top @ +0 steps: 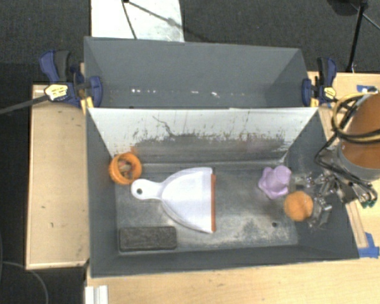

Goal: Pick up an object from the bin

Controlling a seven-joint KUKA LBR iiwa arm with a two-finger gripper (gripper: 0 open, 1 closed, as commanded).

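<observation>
Camera view: orange ball [297, 206], round and small, lies on the bin [196, 141] floor near the right wall, toward the front right corner. It probably sits there because the sloped wall lets round things settle at its foot. The gripper [317, 205] is low inside the bin, just beside the ball on its right. Contact unclear, and I cannot tell whether the claw is released or clenched.

Purple crumpled piece [275, 181] lies just behind and left of the ball. White dustpan [180, 198] with an orange lip lies flat mid-floor. Dark grey sponge block [147, 237] lies along the front edge near the left corner. Orange ring [125, 168] is by the left wall. No readable labels or writing.
</observation>
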